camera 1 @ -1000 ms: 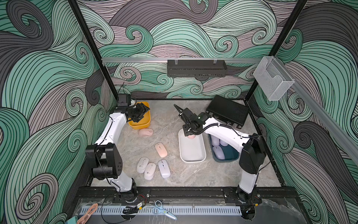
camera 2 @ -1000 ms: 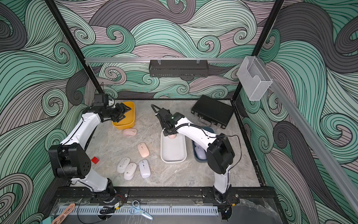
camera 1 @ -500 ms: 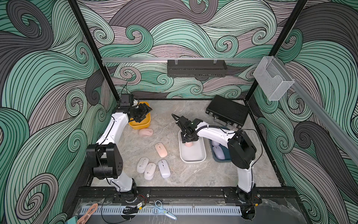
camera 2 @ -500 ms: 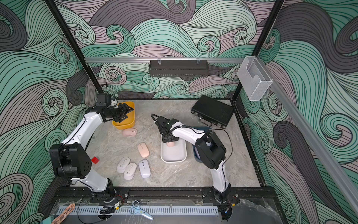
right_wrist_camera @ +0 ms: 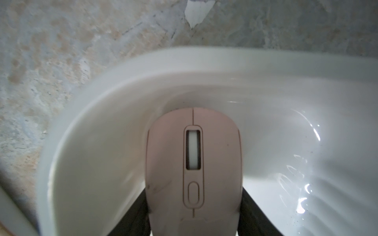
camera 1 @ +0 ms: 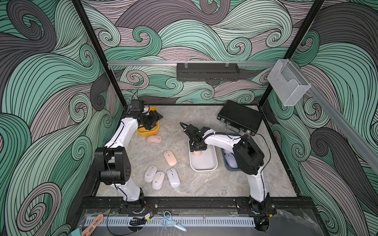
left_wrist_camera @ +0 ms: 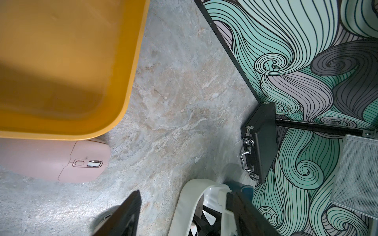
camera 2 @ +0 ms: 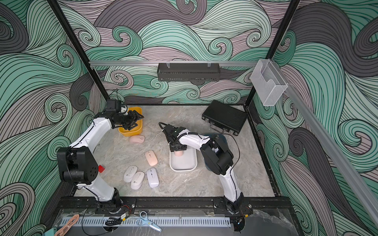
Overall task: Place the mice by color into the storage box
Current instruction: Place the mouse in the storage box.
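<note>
One table [camera 1: 204, 122], bare marble front right. One black case [camera 1: 240, 117] at far right edge. Three bins: white bin [camera 1: 204, 163] and blue bin [camera 1: 226, 166] side by side, yellow bin [camera 1: 147, 132] far left. Left gripper [camera 1: 157, 120] over yellow bin, fingers apart, empty. Right gripper [camera 1: 197, 150] clamped on pink mouse [right_wrist_camera: 193, 163] in white bin. Loose: two pink mice [camera 1: 153, 139] [camera 1: 169, 157], two off-white mice [camera 1: 150, 173] [camera 1: 158, 180], one lavender mouse [camera 1: 173, 177]. Three lavender mice [camera 1: 231, 160] [camera 1: 227, 151] in blue bin.

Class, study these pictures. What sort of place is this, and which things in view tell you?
Probably a robot test booth: two white arms bolted to a black rail, swirl-patterned walls boxing in the table, and mice beside sorting trays.
</note>
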Motion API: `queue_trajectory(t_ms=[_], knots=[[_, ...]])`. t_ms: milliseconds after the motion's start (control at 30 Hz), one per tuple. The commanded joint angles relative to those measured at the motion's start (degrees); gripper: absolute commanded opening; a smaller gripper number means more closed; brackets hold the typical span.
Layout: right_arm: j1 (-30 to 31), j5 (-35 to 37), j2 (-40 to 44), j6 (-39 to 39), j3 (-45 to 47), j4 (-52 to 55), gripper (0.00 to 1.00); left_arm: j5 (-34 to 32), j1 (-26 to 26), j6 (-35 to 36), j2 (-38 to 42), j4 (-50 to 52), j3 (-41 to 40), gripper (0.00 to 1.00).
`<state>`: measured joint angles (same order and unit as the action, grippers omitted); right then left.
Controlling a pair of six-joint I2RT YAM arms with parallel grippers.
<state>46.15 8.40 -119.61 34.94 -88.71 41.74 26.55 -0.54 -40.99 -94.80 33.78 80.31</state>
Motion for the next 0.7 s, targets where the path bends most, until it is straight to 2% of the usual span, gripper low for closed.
queue_trajectory(t_ms=[0, 500, 667], knots=[[-0.17, 1.09, -1.2, 1.45, -1.53, -0.5, 0.47, 0.75, 0.58, 0.23, -0.56, 0.03, 0.13, 0.7], [-0.36, 1.83, -1.27, 1.36, -0.88, -2.14, 0.55, 0.01, 1.67, 0.74, -0.97, 0.41, 0.37, 0.7], [-0.36, 2.14, -0.21, 0.85, -1.12, -1.22, 0.63, -0.97, 1.77, 1.01, -0.82, 0.85, 0.52, 0.7]])
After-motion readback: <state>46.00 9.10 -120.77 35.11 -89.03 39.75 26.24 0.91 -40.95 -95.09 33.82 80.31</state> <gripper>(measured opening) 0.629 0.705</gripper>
